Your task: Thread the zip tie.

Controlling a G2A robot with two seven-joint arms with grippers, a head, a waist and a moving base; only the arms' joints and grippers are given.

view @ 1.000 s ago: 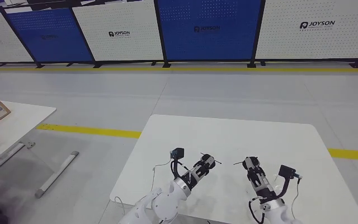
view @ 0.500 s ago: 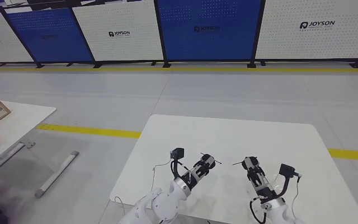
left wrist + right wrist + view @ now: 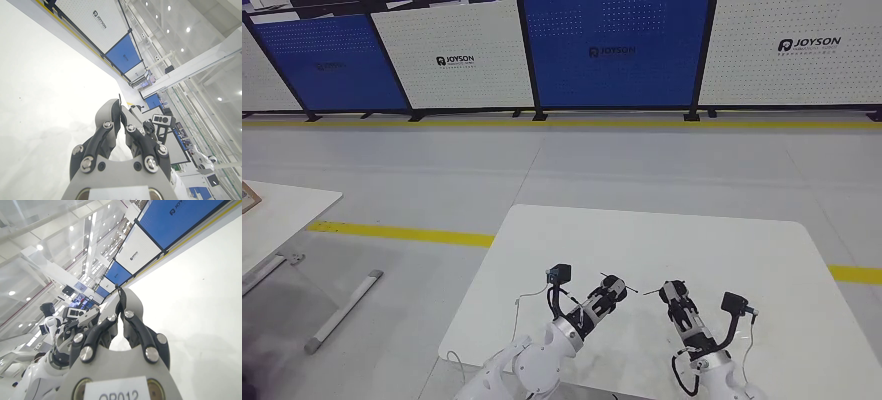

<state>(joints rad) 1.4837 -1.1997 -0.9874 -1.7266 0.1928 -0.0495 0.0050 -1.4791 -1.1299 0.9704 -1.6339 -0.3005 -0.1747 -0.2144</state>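
Near edge of the table (image 3: 722, 240): I have both arms side by side here, their tips close together but not touching.
Left gripper (image 3: 120, 108): pinched tight on a thin black strip, the zip tie (image 3: 119, 98), whose end pokes just past the claw's tip.
Gap between the claws: narrow in the top view. I cannot tell whether one tie loops across underneath or each claw holds its own piece.
Right gripper (image 3: 121, 297): clamped on a black strip too, with the zip tie head (image 3: 116, 285) standing just clear of its tip.
Step in hand: as I judge it, lining up tail and head before insertion. Nothing looks threaded yet.
Next move: I'd close the gap slowly, aim the free end squarely at the head's slot, and keep both grips firm.
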